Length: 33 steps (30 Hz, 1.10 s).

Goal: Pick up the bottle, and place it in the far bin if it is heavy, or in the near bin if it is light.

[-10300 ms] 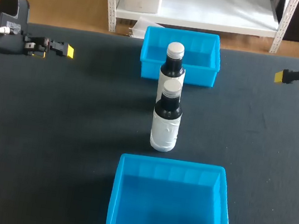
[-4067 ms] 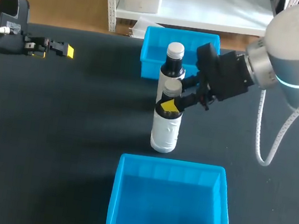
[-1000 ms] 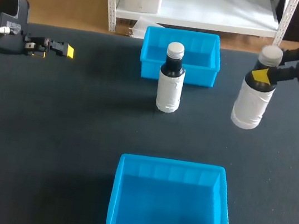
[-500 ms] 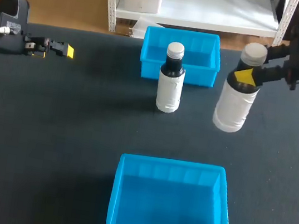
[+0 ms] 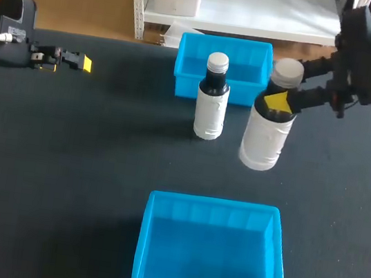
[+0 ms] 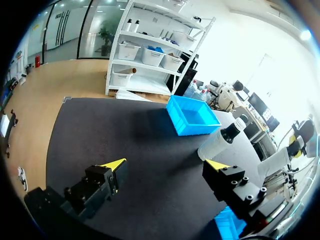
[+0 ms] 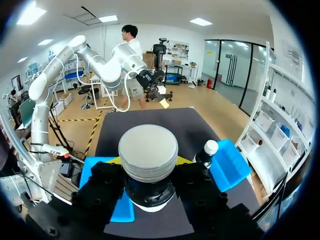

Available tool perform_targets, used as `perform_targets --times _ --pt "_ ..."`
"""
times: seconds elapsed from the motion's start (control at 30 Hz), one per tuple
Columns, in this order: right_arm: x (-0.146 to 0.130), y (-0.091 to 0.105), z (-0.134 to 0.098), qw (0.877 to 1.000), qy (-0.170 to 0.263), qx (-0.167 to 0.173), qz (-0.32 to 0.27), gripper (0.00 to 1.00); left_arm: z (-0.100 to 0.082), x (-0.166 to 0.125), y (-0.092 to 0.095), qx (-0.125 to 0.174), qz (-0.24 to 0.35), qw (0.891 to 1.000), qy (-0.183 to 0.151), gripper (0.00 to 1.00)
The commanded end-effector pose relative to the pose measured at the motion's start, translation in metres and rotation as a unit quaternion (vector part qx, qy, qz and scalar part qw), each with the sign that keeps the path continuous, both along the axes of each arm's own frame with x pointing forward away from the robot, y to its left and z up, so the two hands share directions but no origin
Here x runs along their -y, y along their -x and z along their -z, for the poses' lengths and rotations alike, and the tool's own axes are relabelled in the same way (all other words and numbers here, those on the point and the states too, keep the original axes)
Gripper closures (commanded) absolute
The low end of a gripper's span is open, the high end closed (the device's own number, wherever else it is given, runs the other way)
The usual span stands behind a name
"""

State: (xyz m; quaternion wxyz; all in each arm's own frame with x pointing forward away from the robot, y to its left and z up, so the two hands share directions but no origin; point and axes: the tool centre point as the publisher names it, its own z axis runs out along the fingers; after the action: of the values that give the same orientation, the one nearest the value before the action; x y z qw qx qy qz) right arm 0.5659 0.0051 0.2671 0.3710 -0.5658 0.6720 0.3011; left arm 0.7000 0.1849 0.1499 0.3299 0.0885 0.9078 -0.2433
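Clamped on a bottle's neck, my right gripper (image 5: 275,100) has carried the held bottle (image 5: 264,137) in from the right side of the table (image 5: 86,152) toward its middle; half a second ago it hung further right, and a second ago further still; it now hangs just right of the standing bottle (image 5: 211,108), apart from it; that standing bottle has not shifted, nor has my left gripper (image 5: 78,62).

As for looks, the held bottle has a pale round screw cap, a dark neck and shoulder, and a white wrap over its lower body; it is off the table and roughly upright, its base leaning a little toward the near bin (image 5: 145,245), between that bin and the far bin (image 5: 182,68); it is inside neither; the standing bottle looks alike and sits on the table just in front of the far bin.

From the right wrist, the cap (image 7: 148,150) rises between my right gripper's (image 7: 148,160) black finger blocks; both fingers press the dark neck just under the cap, from two sides, with a sliver of yellow showing at each side; beyond it I see the standing bottle (image 7: 206,152) by the far bin (image 7: 227,162).

Over at the table's left, my left gripper (image 6: 166,163) has its fingers spread wide, with nothing between them.
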Motion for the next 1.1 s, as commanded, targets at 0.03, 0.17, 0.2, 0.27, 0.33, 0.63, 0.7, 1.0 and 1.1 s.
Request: perform_targets --times 0.03,0.17,0.2,0.27,0.33,0.63,0.7,1.0,1.1 --pt "-0.008 -0.002 -0.003 1.000 -0.002 -0.001 -0.009 1.00 0.000 0.000 0.000 0.000 0.000 1.000 0.000 0.00" --pt "-0.012 -0.001 -0.005 1.000 -0.004 -0.002 -0.015 1.00 0.000 0.000 0.000 0.000 0.000 1.000 0.000 0.00" --pt "-0.013 -0.001 -0.005 1.000 -0.004 -0.002 -0.017 1.00 0.000 0.000 0.000 0.000 0.000 1.000 0.000 0.00" --pt "-0.014 -0.005 -0.005 1.000 -0.003 -0.002 -0.017 1.00 0.000 0.000 0.000 0.000 0.000 1.000 0.000 0.00" --pt "-0.013 -0.010 -0.007 1.000 -0.003 -0.002 -0.017 1.00 0.000 0.000 0.000 0.000 0.000 1.000 0.000 0.00" --pt "-0.005 -0.046 -0.015 1.000 0.008 -0.002 -0.021 1.00 0.000 0.000 0.000 0.000 0.000 1.000 0.000 0.00" --pt "0.000 -0.060 -0.016 1.000 0.011 -0.002 -0.021 1.00 0.000 0.000 0.000 0.000 0.000 1.000 0.000 0.00" --pt "0.022 -0.121 -0.019 1.000 0.010 0.001 -0.011 1.00 0.000 0.000 0.000 0.000 0.000 1.000 0.000 0.00" --pt "0.027 -0.143 -0.017 1.000 0.010 0.000 -0.012 1.00 0.000 0.000 0.000 0.000 0.000 1.000 0.000 0.00"
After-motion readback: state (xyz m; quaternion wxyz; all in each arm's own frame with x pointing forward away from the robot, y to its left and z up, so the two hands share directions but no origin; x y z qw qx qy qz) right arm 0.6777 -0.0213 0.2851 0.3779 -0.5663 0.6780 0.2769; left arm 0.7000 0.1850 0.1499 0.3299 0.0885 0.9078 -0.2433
